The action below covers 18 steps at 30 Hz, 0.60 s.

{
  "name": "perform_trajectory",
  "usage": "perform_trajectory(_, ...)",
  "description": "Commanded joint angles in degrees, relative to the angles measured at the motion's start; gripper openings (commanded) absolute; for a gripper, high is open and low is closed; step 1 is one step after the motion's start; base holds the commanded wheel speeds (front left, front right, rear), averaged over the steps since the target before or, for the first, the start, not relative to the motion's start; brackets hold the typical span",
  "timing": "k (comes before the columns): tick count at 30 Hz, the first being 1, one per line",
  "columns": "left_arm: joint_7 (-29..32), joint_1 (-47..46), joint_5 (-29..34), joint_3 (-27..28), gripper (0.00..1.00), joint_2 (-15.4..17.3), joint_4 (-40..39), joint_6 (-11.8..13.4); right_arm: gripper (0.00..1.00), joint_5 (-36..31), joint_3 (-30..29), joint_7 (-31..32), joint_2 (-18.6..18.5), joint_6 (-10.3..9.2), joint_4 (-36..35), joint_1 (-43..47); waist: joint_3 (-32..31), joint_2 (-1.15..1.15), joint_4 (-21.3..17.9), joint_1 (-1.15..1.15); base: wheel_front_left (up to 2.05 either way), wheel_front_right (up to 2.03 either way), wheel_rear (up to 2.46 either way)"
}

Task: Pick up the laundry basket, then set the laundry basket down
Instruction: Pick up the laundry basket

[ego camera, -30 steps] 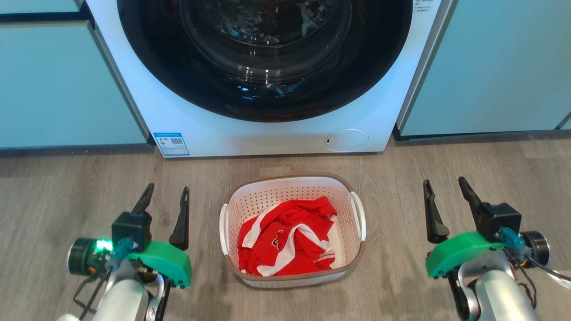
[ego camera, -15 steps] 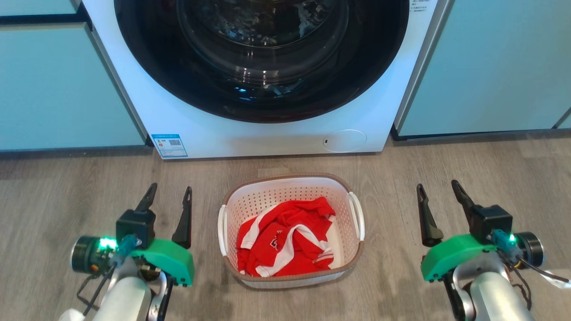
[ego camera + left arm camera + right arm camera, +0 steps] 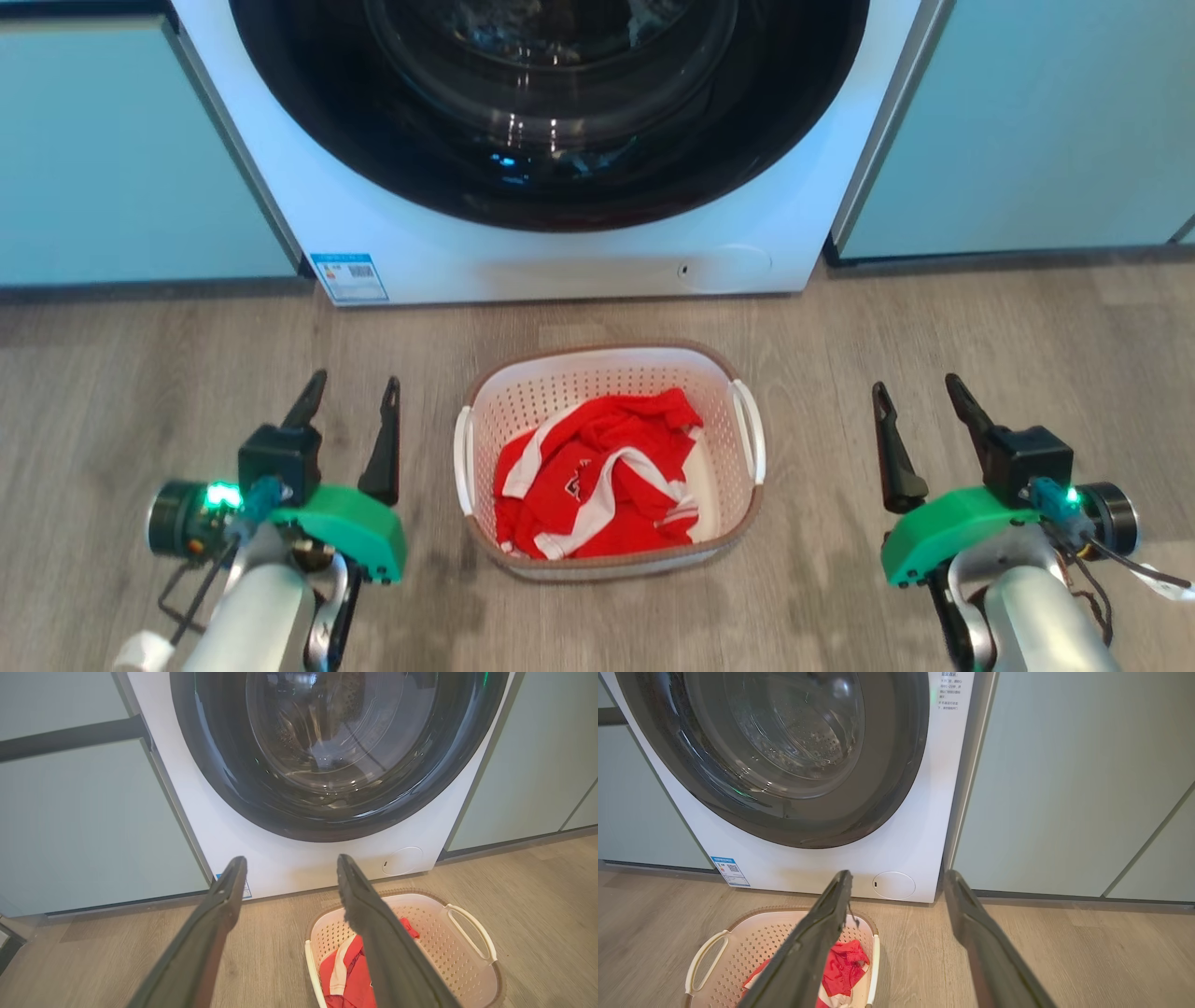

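You had bright, even light. Small highlights glinted on the washer door glass (image 3: 551,140); soft shadows lay on the floor (image 3: 439,588) beside the laundry basket (image 3: 607,373). Your wrist views tilted the cabinet (image 3: 1064,788) edges near their borders.

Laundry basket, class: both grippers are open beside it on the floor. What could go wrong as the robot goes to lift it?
1. The left gripper and right gripper stand open, well apart from the laundry basket; a missed or uneven grip on its slim handles could tip it.
2. The red garment lies loose inside and might spill if the basket tilts.
3. The washing machine stands close behind; a forward swing could bump it.
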Motion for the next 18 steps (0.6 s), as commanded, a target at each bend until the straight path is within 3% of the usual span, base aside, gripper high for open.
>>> perform_trajectory(1, -0.8, -4.3, -0.2, 1.9, 1.0, 1.5, -1.5, 0.2, 1.0, 0.2, 1.0, -0.7, -0.2, -0.09, -1.8, -3.0, 1.6, 0.0, 0.1, 0.0, 0.0, 0.0, 0.0)
perform_trajectory(18, -1.0, -16.0, -1.0, 2.4, 1.0, 0.5, 3.5, -3.0, 1.0, -0.9, 1.4, -0.7, -0.2, -0.09, 2.0, -14.8, 20.6, 0.0, 0.2, 0.0, 0.0, 0.0, 0.0)
